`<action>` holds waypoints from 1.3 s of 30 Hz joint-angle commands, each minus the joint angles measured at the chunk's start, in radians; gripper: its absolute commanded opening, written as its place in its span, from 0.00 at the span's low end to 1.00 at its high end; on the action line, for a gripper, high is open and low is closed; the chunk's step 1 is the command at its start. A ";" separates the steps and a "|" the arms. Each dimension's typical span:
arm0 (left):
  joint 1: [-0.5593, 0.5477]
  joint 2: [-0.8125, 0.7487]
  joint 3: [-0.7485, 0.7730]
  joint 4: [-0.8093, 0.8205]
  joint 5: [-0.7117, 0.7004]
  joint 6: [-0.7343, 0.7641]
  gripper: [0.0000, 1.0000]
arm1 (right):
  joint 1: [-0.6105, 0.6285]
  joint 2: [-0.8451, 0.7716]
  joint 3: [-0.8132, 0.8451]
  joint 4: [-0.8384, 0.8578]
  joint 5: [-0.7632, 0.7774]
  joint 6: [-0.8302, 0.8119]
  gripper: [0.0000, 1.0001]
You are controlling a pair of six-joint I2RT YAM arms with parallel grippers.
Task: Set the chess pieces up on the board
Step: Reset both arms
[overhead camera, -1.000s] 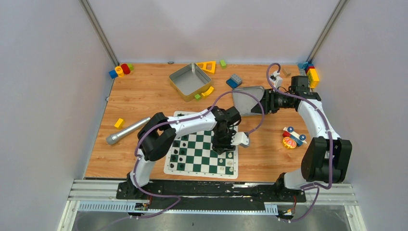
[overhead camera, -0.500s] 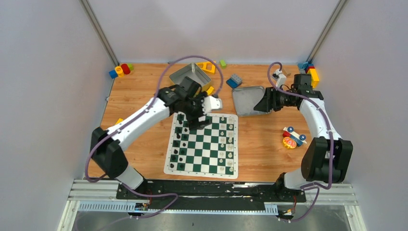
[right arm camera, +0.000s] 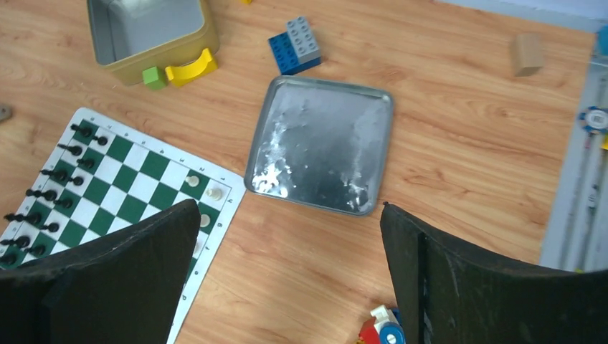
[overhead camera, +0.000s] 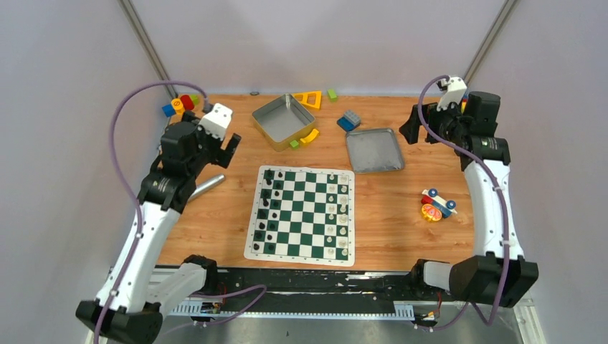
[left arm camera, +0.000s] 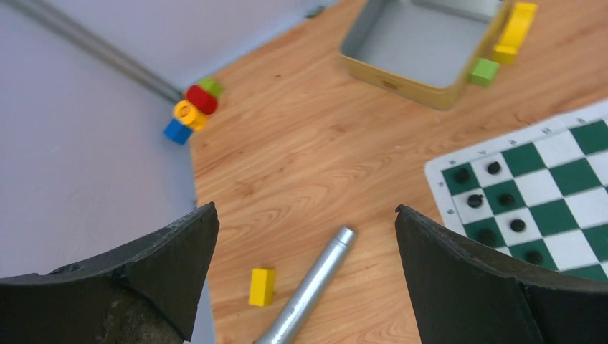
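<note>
Top external view, left to right: a cluster of blue, yellow, red and green toy blocks (overhead camera: pixel 181 104) sits in the far left corner of the wooden table (overhead camera: pixel 401 236). The left gripper (overhead camera: pixel 228 143) hangs above the table just beside that corner, well apart from the board. In the left wrist view its black fingers (left arm camera: pixel 172 251) are spread wide with nothing between them, above a silver metal cylinder (overhead camera: pixel 204 185) and a small yellow block (left arm camera: pixel 262 287). Next comes an open square metal tin with yellowish walls (overhead camera: pixel 278 120) at the far side. Nearer the arms lies the flat green and white checked board (overhead camera: pixel 308 213). Black chessmen (overhead camera: pixel 267 208) fill its two left columns and cream-white chessmen (overhead camera: pixel 342 211) its two right columns, with the middle squares bare. A flat grey metal tray (overhead camera: pixel 373 150) lies just beyond the board's far right corner, with a blue and grey brick (overhead camera: pixel 349 120) behind it. Farther right rests a small colourful toy (overhead camera: pixel 436 205). The right gripper (overhead camera: pixel 410 129) hovers high near the far right corner, its fingers (right arm camera: pixel 437 272) likewise wide apart and holding nothing.
</note>
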 commanded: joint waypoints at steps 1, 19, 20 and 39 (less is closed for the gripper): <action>0.045 -0.139 -0.094 0.119 -0.196 -0.154 1.00 | -0.003 -0.143 -0.073 0.112 0.151 0.118 1.00; 0.115 -0.624 -0.556 0.197 -0.091 -0.169 1.00 | -0.003 -0.696 -0.604 0.258 0.084 0.017 1.00; 0.119 -0.636 -0.558 0.193 -0.087 -0.164 1.00 | -0.003 -0.697 -0.602 0.257 0.089 0.016 1.00; 0.170 -0.698 -0.600 0.170 -0.005 -0.132 1.00 | 0.009 -0.720 -0.592 0.234 0.169 -0.002 1.00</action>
